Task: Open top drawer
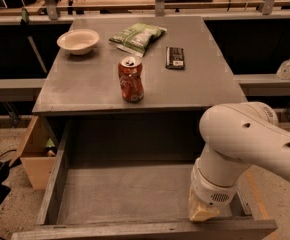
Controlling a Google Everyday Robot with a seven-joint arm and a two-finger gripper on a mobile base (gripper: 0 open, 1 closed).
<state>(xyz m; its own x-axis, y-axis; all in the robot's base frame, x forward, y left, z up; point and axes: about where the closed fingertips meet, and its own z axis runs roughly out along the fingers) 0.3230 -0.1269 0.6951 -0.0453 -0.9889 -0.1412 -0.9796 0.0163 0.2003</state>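
You have the grey table [85, 86] filling most of the view, its flat top running from the far rail down to the middle. Under its front edge the drawer [127, 191] stands pulled well out toward the camera, plain grey inside, its front panel along the bottom edge of the view. The white arm [252, 144] comes in from the right and bends down over the drawer's right side wall. A cardboard box [35, 156] sits on the floor just left of the drawer, partly tucked under the table. On the tabletop, a green bag [136, 36] lies at the far middle, with a pale bowl [78, 40] to its left, close beside it. A red can [130, 79] stands upright nearer the front edge, a little dented. Your gripper [201, 213] hangs inside the drawer at its front right corner, just behind the front panel; whether it is open or closed, you cannot tell from here. A clear bottle [287, 67] stands on a ledge off to the right. A small dark bar [175, 57] lies flat just right of the bag.
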